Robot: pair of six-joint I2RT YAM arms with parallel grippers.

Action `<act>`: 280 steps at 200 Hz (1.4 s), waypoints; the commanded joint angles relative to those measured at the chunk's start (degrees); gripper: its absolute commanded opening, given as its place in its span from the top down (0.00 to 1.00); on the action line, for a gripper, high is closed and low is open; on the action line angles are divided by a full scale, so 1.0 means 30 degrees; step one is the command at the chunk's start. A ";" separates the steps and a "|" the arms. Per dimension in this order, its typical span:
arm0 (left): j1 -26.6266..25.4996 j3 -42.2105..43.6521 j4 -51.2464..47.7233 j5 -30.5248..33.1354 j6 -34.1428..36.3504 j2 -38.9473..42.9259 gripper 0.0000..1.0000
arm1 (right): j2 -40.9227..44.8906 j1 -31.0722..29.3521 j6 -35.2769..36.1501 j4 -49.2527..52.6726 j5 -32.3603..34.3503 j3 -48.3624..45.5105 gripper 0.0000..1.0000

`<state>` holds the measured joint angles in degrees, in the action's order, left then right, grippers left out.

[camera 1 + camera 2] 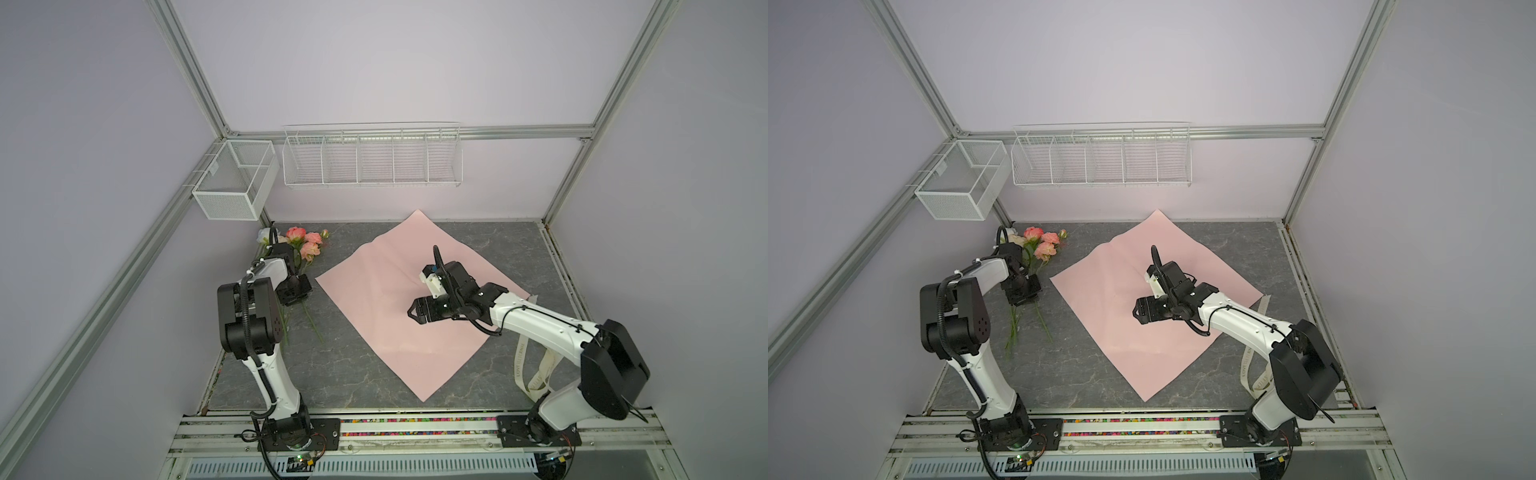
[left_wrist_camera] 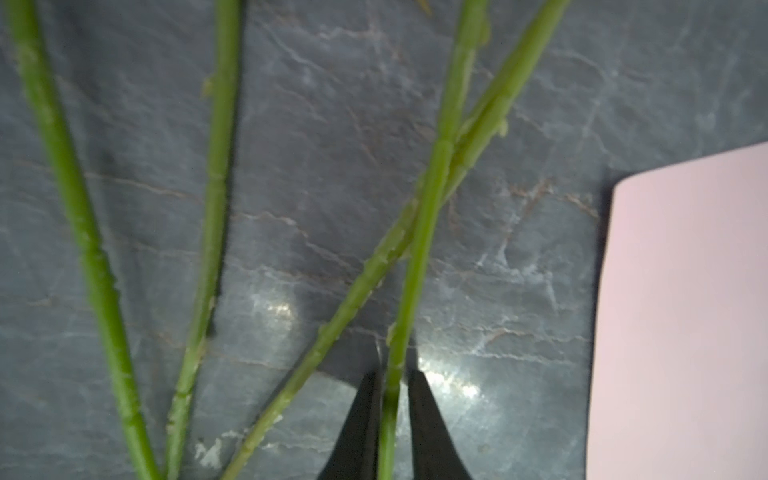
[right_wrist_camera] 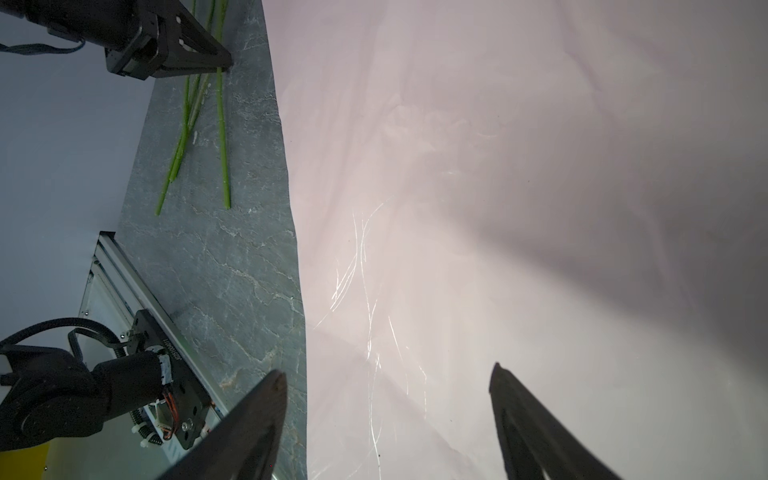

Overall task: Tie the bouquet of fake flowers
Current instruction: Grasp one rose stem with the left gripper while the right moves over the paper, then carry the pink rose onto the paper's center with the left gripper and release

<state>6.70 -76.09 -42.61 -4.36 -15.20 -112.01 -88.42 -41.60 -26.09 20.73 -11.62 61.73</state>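
The bouquet of fake flowers point(image 1: 309, 249) lies splayed on the counter point(image 1: 332, 374). Its thin stems point(image 2: 451, 162) are probably light and springy, best gripped where they cross. The left hand point(image 2: 394, 376) clamps one stem point(image 2: 409, 291); the right hand point(image 3: 387, 371) gapes empty.

Left tool point(image 1: 1027, 293) at stems of bouquet of fake flowers point(image 1: 1045, 249), right tool point(image 1: 1135, 314) above pink paper point(image 1: 1121, 353)

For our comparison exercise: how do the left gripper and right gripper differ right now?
The left gripper is shut on one stem of the bouquet of fake flowers; the right gripper is open and empty. The left gripper is over bare tabletop; the right gripper is over the pink paper. Both are black and tapered.
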 commanded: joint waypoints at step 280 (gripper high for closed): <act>-1.4285 -0.7203 0.1324 -0.3813 -0.6255 -0.3147 1.00 | 0.8290 0.7124 -0.2194 0.5318 0.3972 -0.4641 0.12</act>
<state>-34.52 -90.50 -32.05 -20.10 -32.40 -116.99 -65.06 -20.84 -33.89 33.10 1.98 48.73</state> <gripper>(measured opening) 0.050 0.880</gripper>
